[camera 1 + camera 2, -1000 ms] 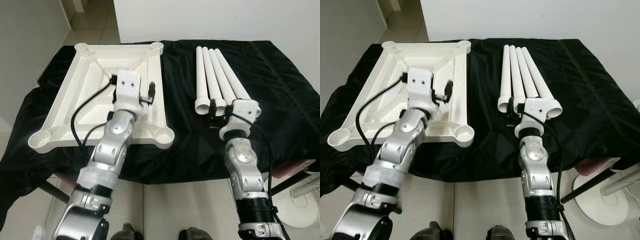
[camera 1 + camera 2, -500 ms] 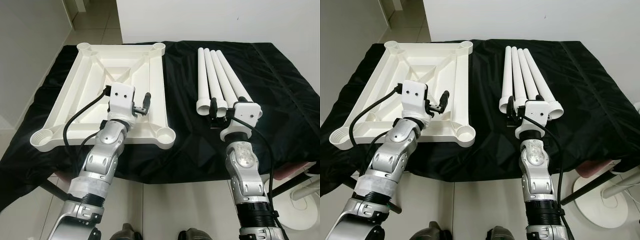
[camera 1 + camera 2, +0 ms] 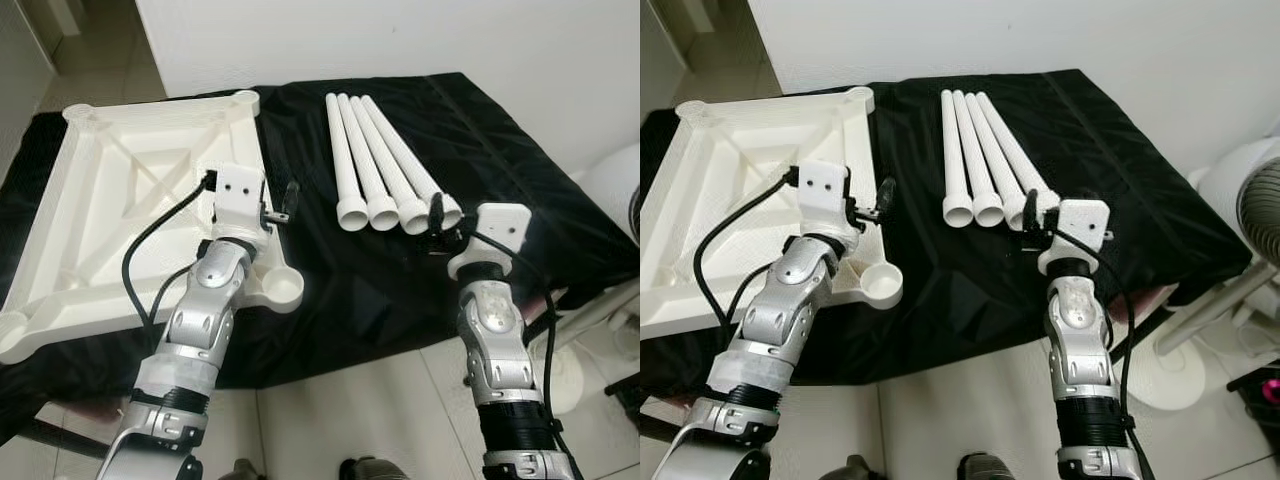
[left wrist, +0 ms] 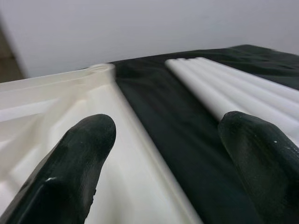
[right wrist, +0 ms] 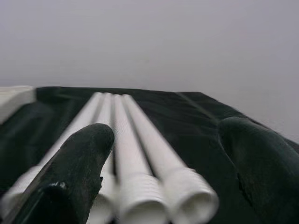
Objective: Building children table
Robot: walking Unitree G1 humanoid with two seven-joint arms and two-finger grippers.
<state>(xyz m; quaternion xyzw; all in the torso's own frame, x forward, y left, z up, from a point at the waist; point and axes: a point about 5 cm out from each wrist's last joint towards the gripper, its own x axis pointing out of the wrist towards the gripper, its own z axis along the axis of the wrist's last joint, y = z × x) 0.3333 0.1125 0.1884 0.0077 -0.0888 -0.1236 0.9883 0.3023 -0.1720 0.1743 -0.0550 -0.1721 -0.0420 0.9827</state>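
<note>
Item one: tabletop (image 3: 120,200), white plastic, one piece, lying underside-up on the black cloth (image 3: 500,150). You find it at 9 o'clock of the spread, ribs showing, with a round leg socket (image 3: 283,289) at its near corner and more sockets at the other corners (four by my count).

Item two: legs (image 3: 385,180), white tubes, four, laid side by side and touching at 1 o'clock of the spread, open ends toward you. None is fitted yet.

Item three: left gripper (image 3: 282,210), hovering over the tabletop's near right edge, fingers spread apart and empty. In its wrist view the fingers (image 4: 70,168) straddle that edge and the cloth beside it.

Item four: right gripper (image 3: 437,225), just at the open ends of the legs, fingers apart with nothing between them; its wrist view looks along the tubes (image 5: 140,154).

Step in hand, as you may judge it: the first leg pick, not yet made. Your next move calls for closing the right fingers round one tube, the outermost being easiest, then carrying it upright to a socket while the left steadies the tabletop.
</note>
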